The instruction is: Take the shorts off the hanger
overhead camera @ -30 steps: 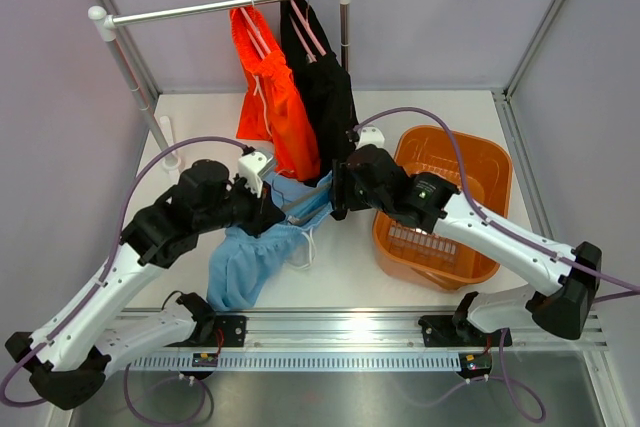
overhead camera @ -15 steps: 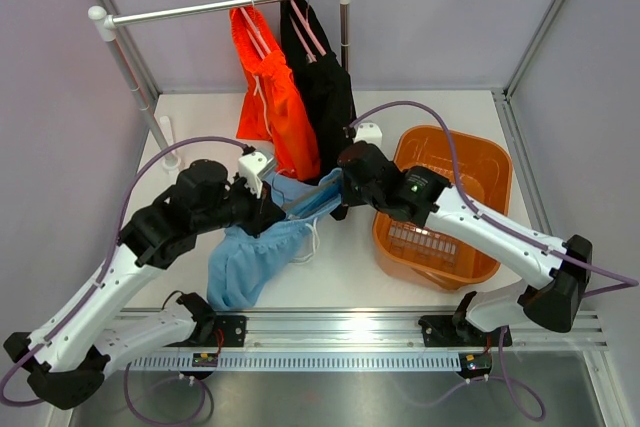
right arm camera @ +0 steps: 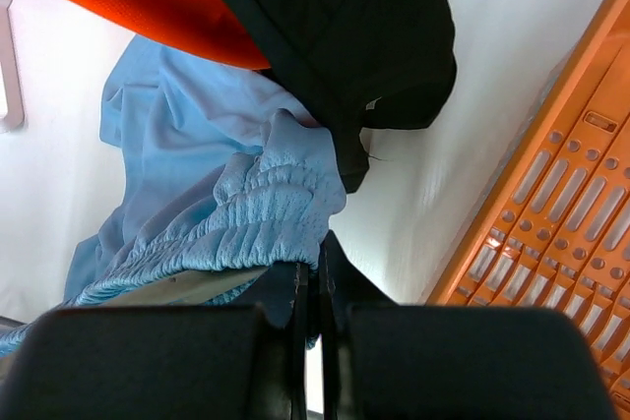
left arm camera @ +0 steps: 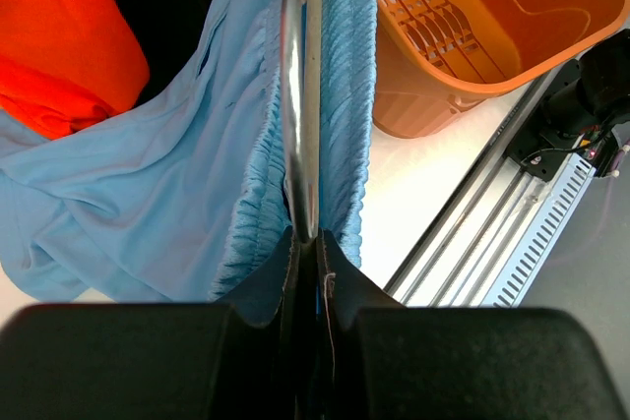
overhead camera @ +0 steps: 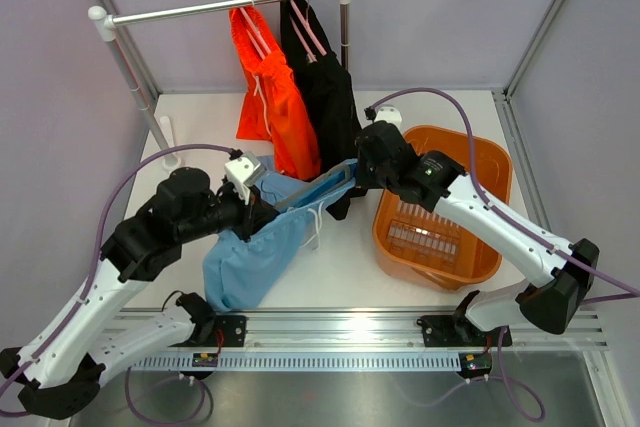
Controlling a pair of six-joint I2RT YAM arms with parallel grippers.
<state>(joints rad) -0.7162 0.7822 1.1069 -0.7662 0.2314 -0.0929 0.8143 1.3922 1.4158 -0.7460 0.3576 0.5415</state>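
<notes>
The light blue shorts (overhead camera: 250, 259) are off the rail and stretched low over the table between my two grippers. My left gripper (overhead camera: 268, 210) is shut on the metal hook of their hanger (left arm camera: 295, 95), with blue fabric bunched on both sides of the hook. My right gripper (overhead camera: 358, 173) is shut on the gathered waistband of the blue shorts (right arm camera: 266, 209), and a pale hanger bar (right arm camera: 177, 287) pokes out under the fabric. The orange shorts (overhead camera: 268, 97) and black shorts (overhead camera: 325, 97) hang on pink hangers from the rail (overhead camera: 220, 8).
An orange slotted basket (overhead camera: 484, 162) stands on the table at the right, close under my right arm. The rail's posts rise at the back left (overhead camera: 130, 72) and back centre. Grey walls close in both sides.
My right gripper has shut on the blue waistband and pulled it to the right. The left gripper stayed about where it was, so the blue shorts are stretched out.
</notes>
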